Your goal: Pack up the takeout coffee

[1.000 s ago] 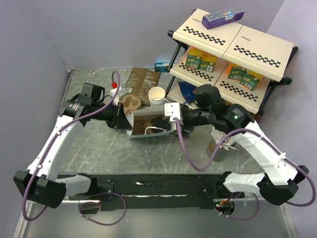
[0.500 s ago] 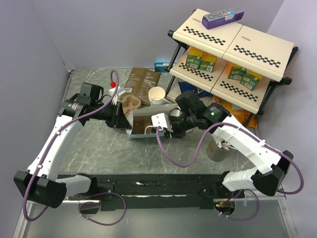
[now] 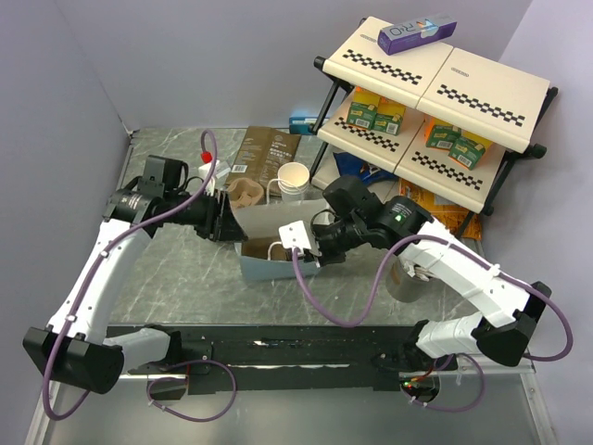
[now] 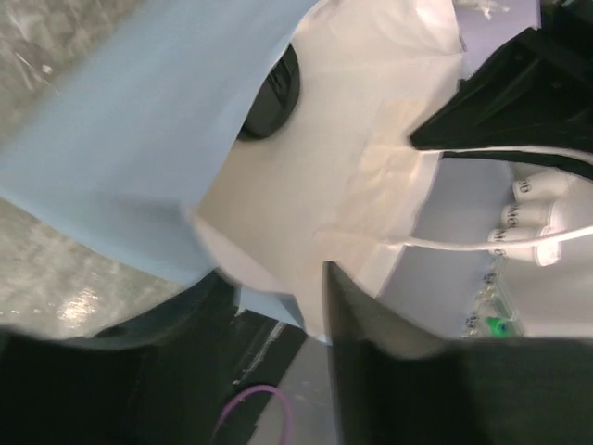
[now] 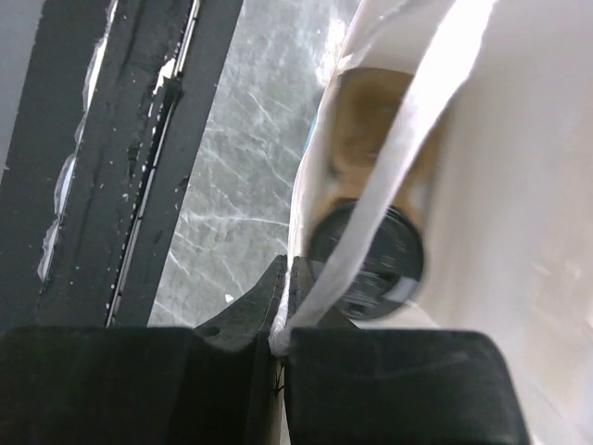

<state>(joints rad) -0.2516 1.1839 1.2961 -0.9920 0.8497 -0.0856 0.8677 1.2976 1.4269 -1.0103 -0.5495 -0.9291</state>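
A light blue paper bag (image 3: 269,232) with a white inside is between my arms. In it sits the takeout coffee, of which only the round black lid (image 5: 366,262) (image 4: 273,88) shows, with something tan behind it. My right gripper (image 5: 289,301) (image 3: 310,243) is shut on the bag's near rim, where the white handle (image 5: 408,158) starts. My left gripper (image 4: 278,315) (image 3: 225,218) is at the bag's left edge. Its jaws stand apart with the bag's edge between them. A lidless white paper cup (image 3: 293,176) stands behind the bag.
A dark brown coffee pouch (image 3: 264,153) and a brown pulp carrier (image 3: 246,195) lie behind the bag. A checkered rack (image 3: 435,93) with green cartons fills the back right, a purple box (image 3: 417,34) on top. A grey cup (image 3: 406,278) stands under my right arm.
My right gripper moved left to the bag's near rim and shut on it. The bag stayed open. My left jaws opened.
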